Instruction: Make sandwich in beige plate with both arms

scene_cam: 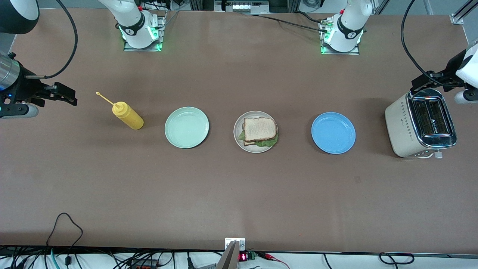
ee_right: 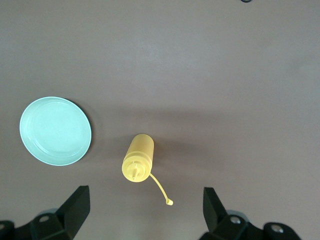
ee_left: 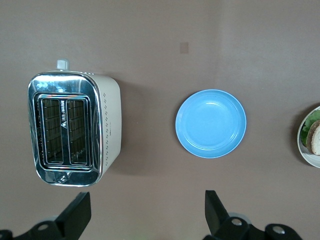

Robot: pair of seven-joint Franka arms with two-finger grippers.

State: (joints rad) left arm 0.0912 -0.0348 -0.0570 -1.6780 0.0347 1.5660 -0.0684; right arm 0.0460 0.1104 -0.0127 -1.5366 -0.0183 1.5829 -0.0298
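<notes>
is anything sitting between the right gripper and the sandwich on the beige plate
Yes. The right gripper hangs open at its end of the table. Between it and the sandwich on the beige plate stand the yellow squeeze bottle and the mint green plate. A raised approach would likely clear both.

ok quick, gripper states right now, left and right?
Left gripper: open, empty, over the table by the toaster.
Right gripper: open, empty, over the table by the yellow mustard bottle.
</notes>
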